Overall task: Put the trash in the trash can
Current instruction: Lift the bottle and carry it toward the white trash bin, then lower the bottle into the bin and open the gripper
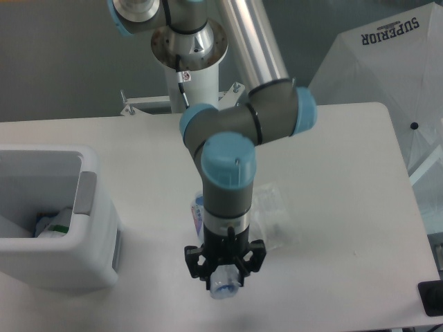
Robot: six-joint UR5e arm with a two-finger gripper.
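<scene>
My gripper [223,275] points down over the front middle of the table, shut on the small clear plastic bottle [222,288]. The bottle's clear end sticks out below the fingers, and its blue-and-pink label peeks out left of the wrist. The rest of the bottle is hidden by the wrist. It looks lifted off the table. The clear plastic bag [274,213] lies flat on the table just right of the wrist, partly behind it. The white trash can [90,242] stands at the left edge, well left of the gripper, with a white-and-green item inside.
The robot's base column [197,83] rises at the table's back edge. A white fabric panel marked SUPERIOR [387,69] stands off the table's right side. A black object [430,297] sits at the front right corner.
</scene>
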